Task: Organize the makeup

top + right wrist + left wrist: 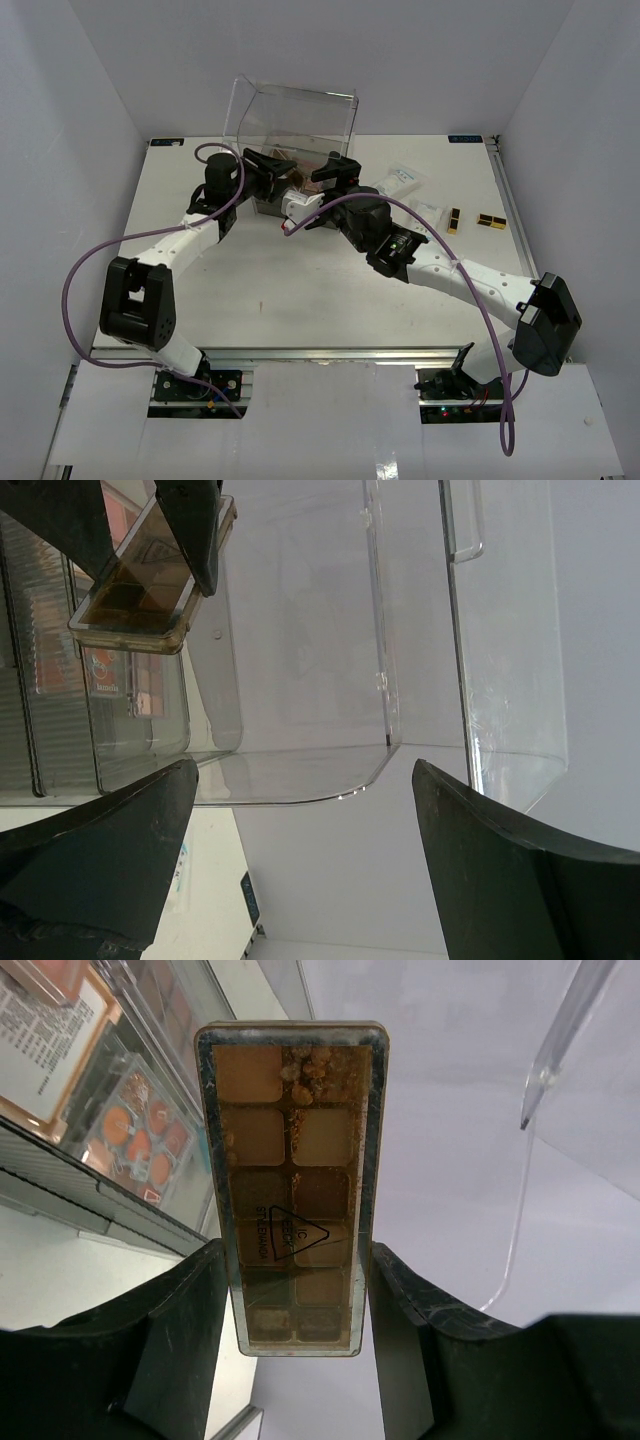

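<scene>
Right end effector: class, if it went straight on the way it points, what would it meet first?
Most likely the transparent lid panel of the big clear plastic box, straight ahead of the open right end effector; depth unclear.

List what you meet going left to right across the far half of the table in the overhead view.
Left gripper holding a brown palette, right gripper, far packet, near packet, narrow dark case, gold case.

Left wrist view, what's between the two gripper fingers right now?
A brown eyeshadow palette fills the gap, its long edges pressed against both fingers of the left gripper. The left wrist view shows this plainly.
</scene>
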Action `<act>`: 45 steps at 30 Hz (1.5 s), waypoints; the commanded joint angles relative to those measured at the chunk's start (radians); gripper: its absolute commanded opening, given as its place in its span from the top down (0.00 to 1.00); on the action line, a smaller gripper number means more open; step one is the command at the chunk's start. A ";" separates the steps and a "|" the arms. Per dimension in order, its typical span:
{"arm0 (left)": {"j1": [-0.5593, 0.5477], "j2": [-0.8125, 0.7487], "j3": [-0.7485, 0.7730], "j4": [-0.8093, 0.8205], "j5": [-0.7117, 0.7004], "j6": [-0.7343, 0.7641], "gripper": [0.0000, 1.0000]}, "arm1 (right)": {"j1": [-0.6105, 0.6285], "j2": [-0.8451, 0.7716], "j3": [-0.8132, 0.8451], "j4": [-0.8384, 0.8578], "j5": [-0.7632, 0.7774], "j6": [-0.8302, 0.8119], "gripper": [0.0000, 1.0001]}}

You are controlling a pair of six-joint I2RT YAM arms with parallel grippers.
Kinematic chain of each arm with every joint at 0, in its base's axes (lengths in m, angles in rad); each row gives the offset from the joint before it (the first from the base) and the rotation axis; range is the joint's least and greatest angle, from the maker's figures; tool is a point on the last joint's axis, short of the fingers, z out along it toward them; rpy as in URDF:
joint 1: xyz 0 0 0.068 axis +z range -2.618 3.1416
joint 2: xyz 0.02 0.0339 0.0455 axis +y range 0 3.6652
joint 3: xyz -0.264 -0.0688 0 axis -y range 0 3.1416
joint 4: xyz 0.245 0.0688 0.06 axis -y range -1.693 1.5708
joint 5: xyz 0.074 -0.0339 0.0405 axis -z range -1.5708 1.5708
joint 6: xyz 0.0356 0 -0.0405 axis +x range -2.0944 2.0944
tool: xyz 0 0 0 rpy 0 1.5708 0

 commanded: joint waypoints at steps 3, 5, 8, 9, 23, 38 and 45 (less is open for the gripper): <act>-0.017 0.010 0.062 0.038 -0.086 -0.015 0.70 | -0.007 -0.039 0.045 0.034 0.018 0.018 0.05; -0.019 0.028 0.079 0.035 -0.089 -0.020 0.67 | -0.008 -0.039 0.045 0.034 0.019 0.018 0.05; -0.021 0.049 0.088 0.033 -0.098 -0.031 0.66 | -0.008 -0.041 0.043 0.032 0.020 0.018 0.05; -0.021 0.051 0.090 0.032 -0.100 -0.036 0.66 | -0.007 -0.042 0.042 0.031 0.020 0.019 0.05; -0.026 0.133 0.208 -0.066 -0.052 -0.065 0.02 | -0.007 -0.052 0.036 0.031 0.018 0.021 0.05; -0.032 -0.004 0.072 -0.073 0.033 -0.035 0.02 | -0.007 -0.052 0.038 0.018 0.017 0.033 0.06; -0.032 -0.233 -0.194 -0.089 0.053 0.048 0.02 | -0.008 -0.055 0.035 -0.003 0.012 0.050 0.06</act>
